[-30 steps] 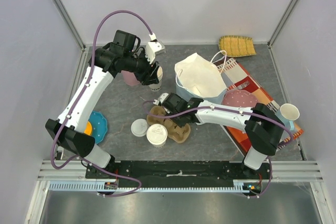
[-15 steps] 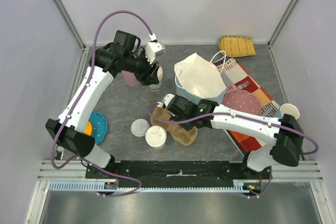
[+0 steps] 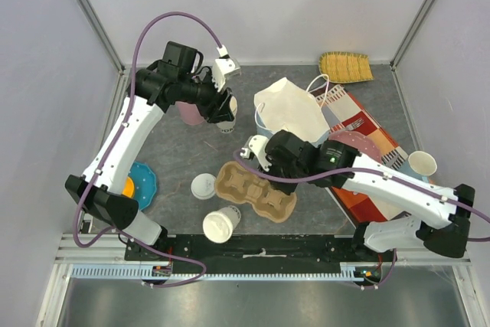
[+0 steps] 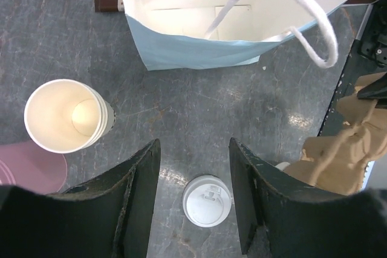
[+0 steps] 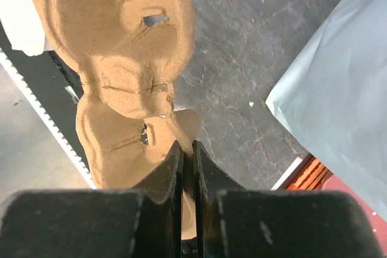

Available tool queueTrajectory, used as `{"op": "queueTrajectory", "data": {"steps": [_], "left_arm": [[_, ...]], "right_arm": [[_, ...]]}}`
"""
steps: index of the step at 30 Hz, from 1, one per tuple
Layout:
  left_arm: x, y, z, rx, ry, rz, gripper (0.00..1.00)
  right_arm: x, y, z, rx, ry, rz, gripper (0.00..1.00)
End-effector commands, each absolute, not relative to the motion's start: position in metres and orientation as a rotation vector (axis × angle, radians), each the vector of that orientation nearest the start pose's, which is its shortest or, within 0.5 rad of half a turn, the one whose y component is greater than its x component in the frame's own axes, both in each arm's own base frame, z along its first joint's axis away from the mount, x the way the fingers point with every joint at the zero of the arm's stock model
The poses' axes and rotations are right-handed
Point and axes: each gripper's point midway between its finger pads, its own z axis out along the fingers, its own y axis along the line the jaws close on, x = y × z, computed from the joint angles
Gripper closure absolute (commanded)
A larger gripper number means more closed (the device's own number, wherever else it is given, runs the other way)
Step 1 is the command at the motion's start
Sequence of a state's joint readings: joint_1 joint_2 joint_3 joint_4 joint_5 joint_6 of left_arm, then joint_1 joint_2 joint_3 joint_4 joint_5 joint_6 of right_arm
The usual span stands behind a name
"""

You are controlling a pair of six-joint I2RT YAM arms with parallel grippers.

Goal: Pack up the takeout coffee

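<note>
The takeout coffee [image 3: 217,223], a white cup with a white lid, leans over by the table's front edge, free of both grippers. My right gripper [image 3: 260,168] [image 5: 187,144] is shut on the rim of the brown cardboard cup carrier [image 3: 256,189] [image 5: 121,58], which hangs tilted from it. A white edge at the top left of the right wrist view may be the coffee. My left gripper [image 3: 224,109] [image 4: 195,143] hangs open and empty high over the table, beside the stack of lidless cups [image 3: 227,119] [image 4: 65,116]. Far below its fingers lies a loose flat lid [image 3: 203,185] [image 4: 207,200].
An open white and blue paper bag [image 3: 291,112] [image 4: 242,22] stands behind the carrier. A striped placemat [image 3: 383,143] with a pink dotted plate [image 3: 348,143] and a cup [image 3: 421,163] lies right. A blue plate [image 3: 143,181] sits left, a pink bowl [image 3: 189,114] by the stack.
My right arm swung right, pulling the carrier up and to the right. The coffee slid out toward the front edge and tipped. The left arm stayed put.
</note>
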State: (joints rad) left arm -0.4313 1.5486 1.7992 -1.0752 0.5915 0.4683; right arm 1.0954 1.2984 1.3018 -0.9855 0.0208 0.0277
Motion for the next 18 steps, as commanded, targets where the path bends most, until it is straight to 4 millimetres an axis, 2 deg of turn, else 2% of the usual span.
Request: {"op": "queueTrajectory", "data": {"steps": [1,2,3,5,6,7,13,18], "left_arm": [[0.291,-0.233,0.329,1.28,1.831,-0.718,0.44],[0.292,-0.235,0.325,1.267,1.843,-0.736,0.44],[0.291,-0.237,0.31,1.265,1.884,-0.765,0.44],[0.294,-0.236,0.295,1.251,1.925,-0.765,0.44],[0.295,-0.233,0.282,1.25,1.969,-0.746,0.44],[0.296,-0.232,0.279,1.254,1.974,-0.736,0.44],[0.294,-0.229,0.293,1.273,1.914,-0.708,0.44],[0.29,-0.226,0.294,1.275,1.91,-0.718,0.44]], "right_arm": [[0.136,0.264,0.233,-1.317,2.146,0.472,1.0],[0.147,0.257,0.229,-1.282,2.165,0.394,1.0],[0.152,0.254,0.225,-1.265,2.18,0.356,1.0],[0.163,0.247,0.214,-1.193,2.248,0.285,1.0],[0.169,0.243,0.214,-1.161,2.25,0.246,1.0],[0.171,0.244,0.217,-1.146,2.24,0.253,1.0],[0.165,0.271,0.269,-1.121,2.064,0.503,1.0],[0.151,0.287,0.294,-1.167,1.982,0.657,1.0]]}}
